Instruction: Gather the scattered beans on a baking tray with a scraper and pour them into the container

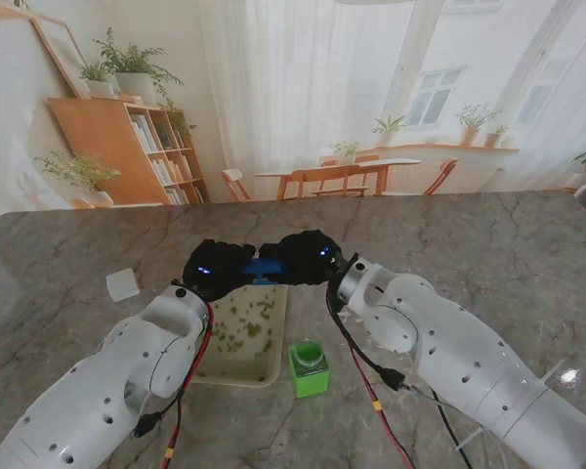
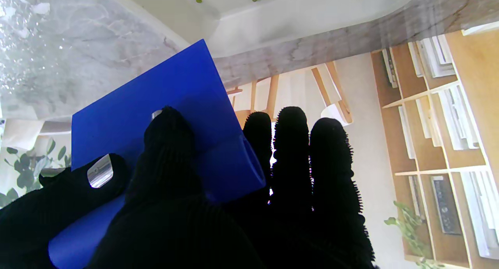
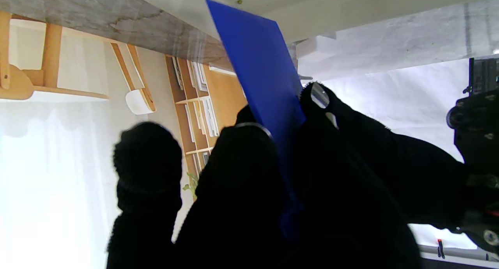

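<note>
**bench_guy:** what's the state right now?

**me:** Both hands meet over the far end of the baking tray [image 1: 236,369]. My left hand [image 1: 215,269] is grasping the blue scraper [image 2: 163,117], thumb across its face. My right hand [image 1: 303,258] has fingers on the scraper too, blade edge between them.

**bench_guy:** risks?

**me:** A two-hand grip could twist the blade and flick beans [image 1: 246,322] out. The green container [image 1: 309,368] sits just beside my right forearm, easy to knock. A white block [image 1: 123,284] lies on the worktop [image 1: 488,254], well off my left hand.

My left hand [image 1: 215,269] and right hand [image 1: 308,257] met fingertip to fingertip at mid-table, both arms reaching forward from my shoulders. Both hands' black-gloved fingers [image 2: 167,144] were closed on the blue scraper [image 2: 163,117] between them.
</note>
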Controlling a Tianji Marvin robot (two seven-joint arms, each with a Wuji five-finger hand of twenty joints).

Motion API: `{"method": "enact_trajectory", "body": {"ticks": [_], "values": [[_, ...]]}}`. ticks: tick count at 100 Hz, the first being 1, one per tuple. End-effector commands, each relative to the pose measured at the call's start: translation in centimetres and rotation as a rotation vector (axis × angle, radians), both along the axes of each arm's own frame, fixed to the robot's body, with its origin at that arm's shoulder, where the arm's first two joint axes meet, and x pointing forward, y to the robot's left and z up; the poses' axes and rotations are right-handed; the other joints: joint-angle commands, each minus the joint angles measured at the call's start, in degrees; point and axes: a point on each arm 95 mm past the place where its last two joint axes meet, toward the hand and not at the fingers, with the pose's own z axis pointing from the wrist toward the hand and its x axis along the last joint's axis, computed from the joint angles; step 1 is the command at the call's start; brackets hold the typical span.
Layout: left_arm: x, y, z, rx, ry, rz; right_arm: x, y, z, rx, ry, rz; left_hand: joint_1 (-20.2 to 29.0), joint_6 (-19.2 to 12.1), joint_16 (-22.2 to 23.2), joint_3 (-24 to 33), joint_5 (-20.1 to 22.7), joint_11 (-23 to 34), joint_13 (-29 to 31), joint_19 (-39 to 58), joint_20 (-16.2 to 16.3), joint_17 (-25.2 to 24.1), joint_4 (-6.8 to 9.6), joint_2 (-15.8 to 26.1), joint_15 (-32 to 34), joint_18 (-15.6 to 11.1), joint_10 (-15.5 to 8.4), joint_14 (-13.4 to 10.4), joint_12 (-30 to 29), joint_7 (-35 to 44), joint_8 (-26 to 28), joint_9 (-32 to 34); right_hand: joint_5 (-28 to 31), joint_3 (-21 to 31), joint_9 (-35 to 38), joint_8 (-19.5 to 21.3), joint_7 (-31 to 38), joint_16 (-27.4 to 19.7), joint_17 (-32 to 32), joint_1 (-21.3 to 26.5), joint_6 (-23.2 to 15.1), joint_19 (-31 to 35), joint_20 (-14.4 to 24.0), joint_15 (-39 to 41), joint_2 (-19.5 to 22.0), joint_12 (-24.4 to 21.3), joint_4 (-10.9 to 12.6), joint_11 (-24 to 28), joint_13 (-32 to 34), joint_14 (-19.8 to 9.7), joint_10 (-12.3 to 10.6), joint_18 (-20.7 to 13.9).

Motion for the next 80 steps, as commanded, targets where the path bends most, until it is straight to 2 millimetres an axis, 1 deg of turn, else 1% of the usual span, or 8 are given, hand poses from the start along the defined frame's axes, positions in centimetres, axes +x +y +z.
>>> {"method": "enact_trajectory", "body": {"ticks": [1,29,42,50,57,62,72,80], "values": [[0.0,-0.4,-0.3,-0.026,-0.001,0.002,-0.1,0.8,0.0,0.018,0.002,0.009,-1.2,2.0,-1.2,2.1,-2.5,-1.7,-1.7,-1.9,-2.0,-0.6,2.92,4.1,-1.7,0.3,1.2,1.1,-1.5,-1.6,-1.1,-2.7,1.9,5.4,4.0,1.7,3.5,-0.6,0.4,7.1,-7.4,1.4,-0.4,0.8,7.6,0.8,0.5,3.5,-1.7,-3.7,0.9,-0.7],[0.1,-1.1,-0.1,-0.107,-0.062,0.0,-0.2,1.2,0.0,0.054,-0.003,-0.001,0.4,6.7,-6.6,2.9,-13.9,-6.9,-1.7,-6.2,-6.8,2.8,3.72,0.4,-6.9,-2.9,3.9,-2.0,-6.9,-1.4,5.7,-10.9,1.7,6.2,3.8,2.0,3.2,-0.9,0.3,6.4,-7.7,1.3,-0.5,0.7,7.5,0.9,0.2,3.4,-1.8,-3.8,0.7,-0.8],[0.1,-1.4,0.0,-0.126,-0.095,-0.024,-0.2,1.3,0.0,0.053,0.002,-0.001,2.1,9.2,5.1,3.0,-17.2,-3.4,4.4,8.9,1.4,9.0,3.81,-0.4,8.4,-7.1,0.5,-6.6,-5.9,-8.1,-0.1,-8.1,1.9,6.4,3.9,1.7,3.0,-0.9,0.3,6.1,-7.8,1.1,-0.6,0.7,7.3,0.8,0.1,3.3,-1.8,-3.8,0.5,-1.0],[0.1,-1.4,0.1,-0.125,-0.112,-0.035,-0.2,1.3,0.0,0.049,0.007,-0.005,1.8,3.7,10.3,2.8,-17.7,4.0,8.1,16.3,3.9,12.3,3.52,-0.6,18.1,-11.3,-5.9,-11.0,-0.3,-11.9,-9.6,-3.6,1.8,6.5,4.0,1.4,2.8,-1.0,0.3,6.0,-7.9,1.0,-0.6,0.7,7.1,0.8,0.1,3.2,-1.8,-3.8,0.6,-1.0],[0.1,-1.4,0.2,-0.116,-0.124,-0.041,-0.2,1.3,0.0,0.044,0.01,-0.009,1.9,-5.1,12.1,2.6,-14.6,13.8,10.4,21.5,4.9,14.1,2.71,-0.6,24.9,-14.0,-10.0,-13.9,15.4,-9.8,-10.7,2.0,1.9,6.6,4.1,1.2,2.7,-1.0,0.4,5.9,-7.7,1.0,-0.7,0.7,6.9,0.8,0.1,3.2,-1.8,-3.8,0.6,-0.9],[0.1,-1.4,0.3,-0.114,-0.13,-0.044,-0.3,1.3,0.0,0.04,0.012,-0.014,2.1,-9.1,12.3,2.5,-8.8,23.1,12.1,25.0,5.9,15.0,2.89,0.8,29.8,-15.0,-12.3,-15.8,16.1,-5.0,-7.5,5.2,2.0,6.6,4.2,0.4,2.5,-1.1,0.5,5.7,-7.6,1.1,-0.7,0.6,6.6,0.7,0.2,3.1,-1.7,-3.8,0.6,-0.8],[0.1,-1.4,0.4,-0.115,-0.138,-0.044,-0.3,1.3,0.0,0.031,0.012,-0.024,4.2,-13.4,12.6,2.2,-5.8,31.7,13.0,29.5,7.4,15.1,1.89,-1.8,36.9,-15.4,-14.5,-19.3,20.8,21.1,19.9,7.9,2.8,7.0,4.9,-3.4,2.0,-1.4,1.0,4.1,-7.1,1.3,-1.0,0.3,4.9,0.4,0.9,2.7,-1.2,-3.8,0.6,-0.9],[0.1,-1.3,0.5,-0.106,-0.136,-0.043,-0.4,1.2,0.0,0.027,0.013,-0.034,2.6,-11.3,11.4,2.1,-5.3,32.6,11.6,29.8,7.6,13.5,1.73,-1.9,37.6,-14.2,-14.3,-18.4,22.8,36.8,20.4,7.5,2.9,7.1,4.5,-6.4,2.0,-1.4,0.8,1.9,-7.7,1.2,-1.4,0.2,2.7,0.2,1.5,2.7,-1.5,-3.5,0.3,-0.8]]}}
